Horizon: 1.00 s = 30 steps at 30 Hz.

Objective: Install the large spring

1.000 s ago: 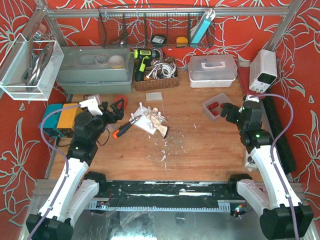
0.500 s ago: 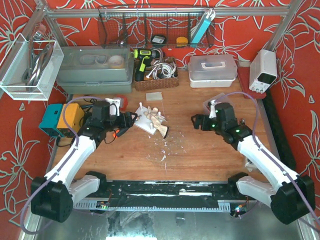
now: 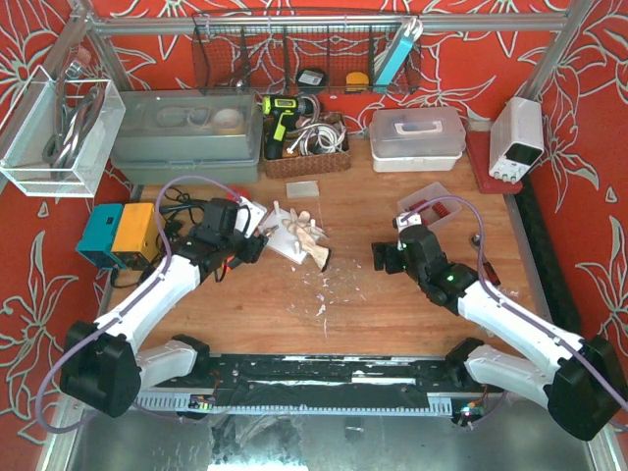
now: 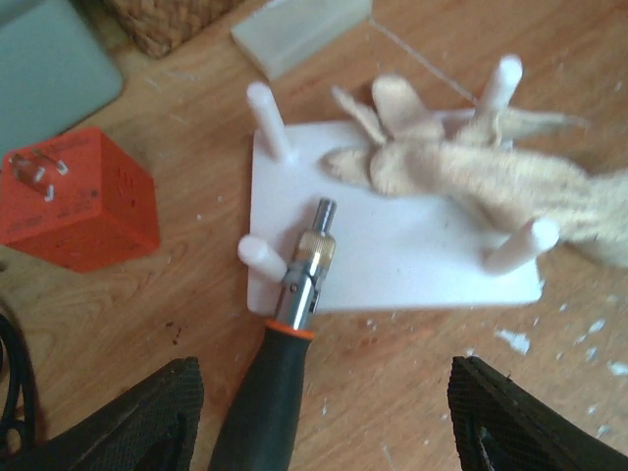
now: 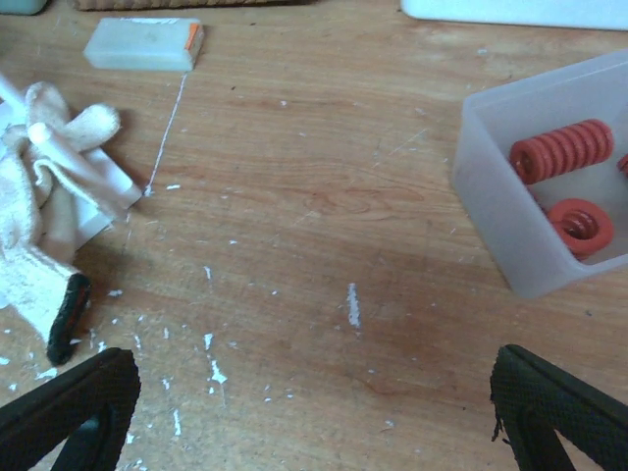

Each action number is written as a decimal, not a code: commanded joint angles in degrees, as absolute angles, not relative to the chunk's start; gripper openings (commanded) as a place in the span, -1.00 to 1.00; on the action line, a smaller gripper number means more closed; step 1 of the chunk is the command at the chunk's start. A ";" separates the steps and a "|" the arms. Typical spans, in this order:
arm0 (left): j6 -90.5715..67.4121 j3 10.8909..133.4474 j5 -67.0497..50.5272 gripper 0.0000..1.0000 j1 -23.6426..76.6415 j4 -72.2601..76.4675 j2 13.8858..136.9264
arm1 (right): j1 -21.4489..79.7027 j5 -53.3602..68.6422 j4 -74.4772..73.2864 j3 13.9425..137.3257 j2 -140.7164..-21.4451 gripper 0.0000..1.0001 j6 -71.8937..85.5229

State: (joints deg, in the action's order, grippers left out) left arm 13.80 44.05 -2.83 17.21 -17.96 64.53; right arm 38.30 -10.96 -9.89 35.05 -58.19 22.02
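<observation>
The red springs lie in a translucent bin (image 5: pixel 500 196) at the right; one long spring (image 5: pixel 561 150) lies on its side and another (image 5: pixel 581 224) stands on end. I cannot tell which one is the large spring. A white peg plate (image 4: pixel 412 255) carries a cream glove (image 4: pixel 461 172). A black-handled screwdriver (image 4: pixel 270 392) rests with its metal tip on the plate. My left gripper (image 4: pixel 324 422) is open, straddling the screwdriver handle without touching it. My right gripper (image 5: pixel 314 412) is open over bare wood, left of the bin.
An orange plug cube (image 4: pixel 83 201) sits left of the plate and a translucent block (image 4: pixel 299 29) behind it. A wicker basket (image 3: pixel 304 147), a white lidded box (image 3: pixel 417 137) and a power supply (image 3: pixel 517 137) line the back. White chips litter the wood.
Both arms swung in toward the middle. The left gripper came over the screwdriver beside the plate and its jaws narrowed. The right gripper moved left, away from the spring bin, still wide.
</observation>
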 commanded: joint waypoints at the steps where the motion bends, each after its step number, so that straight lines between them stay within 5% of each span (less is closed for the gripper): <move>1: 23.91 42.37 0.63 0.40 17.31 -20.16 65.67 | 38.72 -16.15 -6.59 33.84 -56.58 0.96 22.14; 30: 31.18 46.69 6.73 0.25 15.90 -22.32 86.39 | 39.82 -17.75 -3.82 30.41 -50.24 0.98 21.96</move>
